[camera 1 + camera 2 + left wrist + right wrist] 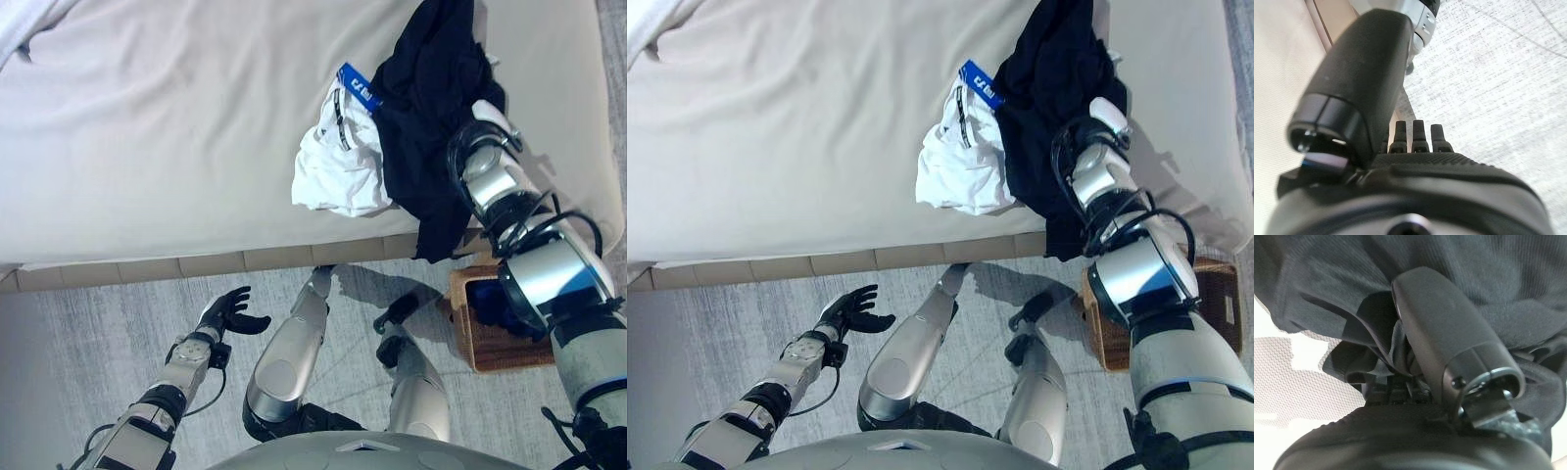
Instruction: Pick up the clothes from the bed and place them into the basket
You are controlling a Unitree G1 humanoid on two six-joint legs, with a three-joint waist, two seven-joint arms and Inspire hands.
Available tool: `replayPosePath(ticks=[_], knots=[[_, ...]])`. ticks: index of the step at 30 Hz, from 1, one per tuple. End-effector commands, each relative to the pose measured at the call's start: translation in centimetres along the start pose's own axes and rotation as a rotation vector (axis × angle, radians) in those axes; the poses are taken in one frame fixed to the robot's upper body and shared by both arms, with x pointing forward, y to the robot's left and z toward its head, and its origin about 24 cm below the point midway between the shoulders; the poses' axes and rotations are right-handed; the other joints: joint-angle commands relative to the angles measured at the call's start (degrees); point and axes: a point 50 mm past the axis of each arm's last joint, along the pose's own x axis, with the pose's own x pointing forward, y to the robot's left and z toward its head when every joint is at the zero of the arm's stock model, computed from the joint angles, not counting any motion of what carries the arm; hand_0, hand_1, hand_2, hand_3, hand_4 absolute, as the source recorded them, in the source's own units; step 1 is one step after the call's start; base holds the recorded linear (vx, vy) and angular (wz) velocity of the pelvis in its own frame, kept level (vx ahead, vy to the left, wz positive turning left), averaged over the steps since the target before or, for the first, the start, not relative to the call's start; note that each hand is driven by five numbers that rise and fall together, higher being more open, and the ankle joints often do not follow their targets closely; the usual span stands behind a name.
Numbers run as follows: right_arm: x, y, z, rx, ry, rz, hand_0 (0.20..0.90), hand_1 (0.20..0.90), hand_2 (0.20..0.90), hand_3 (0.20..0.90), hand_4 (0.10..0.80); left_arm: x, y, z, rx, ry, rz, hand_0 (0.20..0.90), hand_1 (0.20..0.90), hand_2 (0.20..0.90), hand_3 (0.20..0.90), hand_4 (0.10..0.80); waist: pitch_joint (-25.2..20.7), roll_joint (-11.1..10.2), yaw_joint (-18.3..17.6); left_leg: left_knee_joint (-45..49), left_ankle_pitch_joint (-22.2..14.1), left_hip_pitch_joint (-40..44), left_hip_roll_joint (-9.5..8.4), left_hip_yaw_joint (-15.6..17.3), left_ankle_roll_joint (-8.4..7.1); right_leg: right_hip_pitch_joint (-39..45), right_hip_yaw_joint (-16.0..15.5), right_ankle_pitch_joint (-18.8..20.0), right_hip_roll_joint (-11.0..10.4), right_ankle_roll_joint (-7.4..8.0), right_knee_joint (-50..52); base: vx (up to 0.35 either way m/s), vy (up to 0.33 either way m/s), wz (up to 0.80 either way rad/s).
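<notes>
Right hand (1449, 377) buried in black garment (431, 108) on bed (147, 147), thumb and fingers open on cloth. White garment (338, 162) touching it. Basket (490, 328) on floor. Left hand (227, 315) slack, empty.

Two garments lie together near the bed's (147, 176) near edge, the shirt (338, 157) left of the bigger garment (431, 108); the basket (495, 328) sits on the floor, seemingly just below.

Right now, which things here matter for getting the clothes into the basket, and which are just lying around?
Job: black garment, right hand open in it; white garment; basket; bed.
Lying about: white bedding at the bed's corner; left hand idle.
</notes>
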Motion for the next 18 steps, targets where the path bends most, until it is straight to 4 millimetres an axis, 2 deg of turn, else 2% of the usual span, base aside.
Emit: replayPosePath(ticks=[1,2,3,4,5,6,7,9,12,15,16,18], knots=[[-0.1,0.3,0.2,-0.006,0.001,0.007,0.900,0.900,0.900,0.900,0.800,-1.0,0.0,-1.1,-0.002,-0.020,-0.014,0.900,0.900,0.900,0.900,0.800,-0.3,0.3,3.9,2.4,-2.8,-3.8,-1.01,3.0,5.44,-1.9,0.1,-1.7,-0.5,-0.73,4.5,-0.022,-0.022,0.06],[-0.1,0.3,0.3,0.013,0.003,0.007,0.900,0.900,0.900,0.900,0.800,-1.0,-0.1,-1.0,0.000,-0.030,-0.019,0.900,0.900,0.900,0.900,0.800,-0.3,0.5,4.1,2.4,-2.7,-4.4,-1.11,2.7,5.43,-2.5,0.0,-1.8,-0.6,-0.68,4.7,-0.032,-0.040,0.05],[-0.2,0.3,0.9,0.118,-0.014,0.006,0.820,0.820,0.820,0.807,0.707,-1.1,-0.3,-0.7,0.000,-0.044,-0.028,0.900,0.900,0.900,0.900,0.800,-0.3,0.7,4.4,2.3,-2.5,-5.6,-1.19,2.2,5.38,-3.7,-0.3,-1.9,-0.7,-0.55,5.0,-0.029,-0.039,0.03],[-0.2,0.3,0.9,0.119,-0.014,0.005,0.820,0.820,0.820,0.807,0.707,-1.1,-0.3,-0.7,0.001,-0.044,-0.028,0.900,0.900,0.900,0.900,0.800,-0.3,0.7,4.4,2.3,-2.5,-5.6,-1.20,2.3,5.38,-3.7,-0.3,-1.9,-0.7,-0.56,5.0,-0.033,-0.033,0.02],[-0.3,0.2,1.6,0.182,-0.048,-0.008,0.394,0.394,0.394,0.310,0.210,-1.1,-0.5,-0.7,0.002,-0.046,-0.034,0.900,0.900,0.900,0.900,0.800,-0.3,0.9,4.4,2.2,-2.4,-6.1,-1.08,2.1,5.29,-4.5,-0.3,-2.1,-0.6,-0.47,5.3,0.000,0.000,0.00],[-0.6,-0.1,3.2,0.268,-0.137,-0.048,0.300,0.300,0.300,0.200,0.100,-1.2,-0.6,-1.0,0.004,-0.038,-0.038,0.900,0.900,0.900,0.900,0.800,-0.3,0.9,4.2,2.1,-2.4,-6.2,-0.84,2.0,5.13,-4.9,0.0,-2.2,-0.4,-0.34,5.4,-0.026,0.000,-0.03],[-0.7,-0.2,3.8,0.313,-0.167,-0.062,0.300,0.300,0.300,0.200,0.100,-1.2,-0.6,-1.1,0.006,-0.034,-0.039,0.900,0.900,0.900,0.900,0.800,-0.3,0.8,4.1,1.9,-2.4,-6.2,-0.71,2.1,5.07,-4.9,0.2,-2.2,-0.3,-0.30,5.3,-0.022,0.010,-0.07],[-2.3,-1.2,7.2,0.495,-0.340,-0.184,0.300,0.300,0.300,0.200,0.100,-1.5,-1.0,-2.0,-0.009,-0.010,-0.027,0.900,0.900,0.900,0.900,0.800,-0.3,0.1,2.9,1.9,-3.1,-5.0,0.02,2.5,4.71,-4.4,1.2,-2.4,0.4,-0.33,5.1,-0.015,0.024,-0.08],[-3.9,-2.6,9.0,0.521,-0.500,-0.341,0.300,0.300,0.300,0.200,0.100,-1.6,-0.9,-2.7,-0.020,0.013,-0.001,0.900,0.900,0.900,0.900,0.800,-0.3,-1.2,1.6,1.7,-4.1,-3.2,0.86,3.2,4.48,-2.9,2.1,-2.1,1.2,-0.30,3.9,-0.013,-0.009,-0.10],[-6.1,-5.5,10.6,0.543,-0.673,-0.518,0.300,0.300,0.300,0.200,0.100,-1.8,-0.3,-3.5,-0.024,0.045,0.034,0.900,0.900,0.900,0.900,0.800,-0.3,-3.0,-0.1,1.0,-5.2,0.4,1.83,4.5,4.45,0.3,3.4,-1.4,2.3,-0.02,1.9,-0.028,-0.046,-0.19],[-7.1,-7.5,11.1,0.545,-0.733,-0.605,0.300,0.300,0.300,0.200,0.100,-1.7,0.2,-3.5,-0.017,0.061,0.049,0.900,0.900,0.900,0.900,0.800,-0.3,-3.8,-0.8,0.5,-4.1,2.2,2.11,5.4,4.63,2.1,3.6,0.5,2.8,-0.23,-0.1,-0.052,-0.037,-0.22],[-7.8,-8.9,11.1,0.541,-0.766,-0.686,0.300,0.300,0.300,0.200,0.100,-1.7,0.6,-3.7,-0.011,0.078,0.060,0.900,0.900,0.900,0.900,0.800,-0.3,-4.4,-1.5,-0.3,-4.6,5.2,2.40,6.3,4.65,4.8,4.4,0.7,3.2,-0.04,-1.4,0.009,-0.046,-0.20]])
